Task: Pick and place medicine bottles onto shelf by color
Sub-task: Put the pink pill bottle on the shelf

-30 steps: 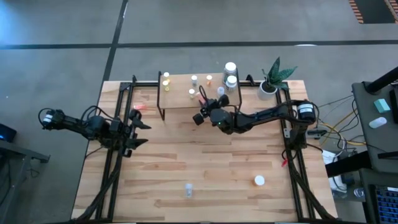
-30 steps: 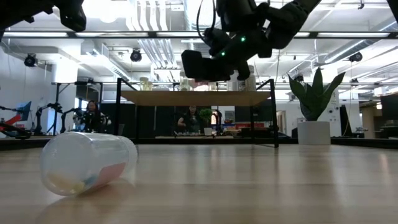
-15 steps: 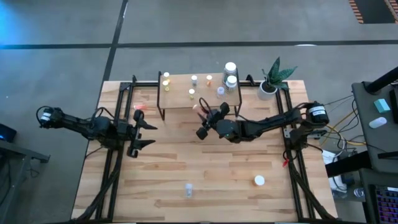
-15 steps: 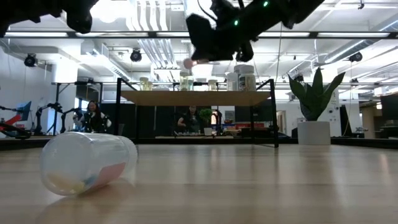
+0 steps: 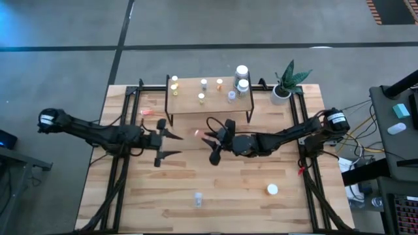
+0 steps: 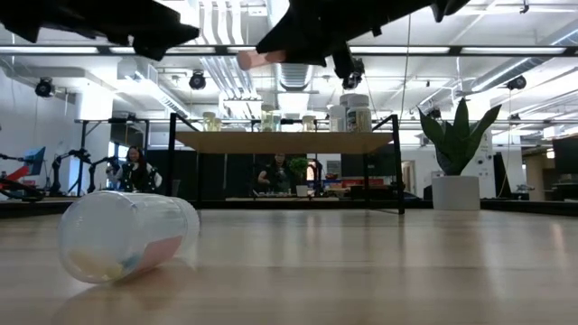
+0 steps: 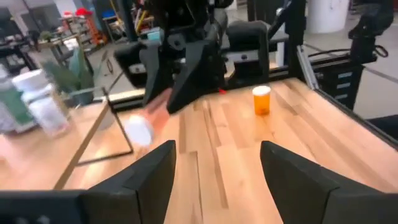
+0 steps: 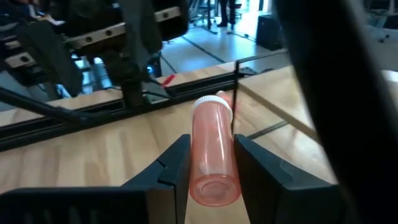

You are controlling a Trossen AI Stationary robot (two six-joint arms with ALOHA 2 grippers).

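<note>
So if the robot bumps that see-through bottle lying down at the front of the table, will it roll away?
Probably. The clear bottle is round and lies on its side on the smooth wooden table, so a nudge should set it rolling. It looks nearly empty, so likely light. The few bits inside might slow it down.

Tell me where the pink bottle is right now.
The pink bottle is held off the table in the right gripper, mid-table in the high view, just in front of the shelf and facing the open left gripper.
</note>
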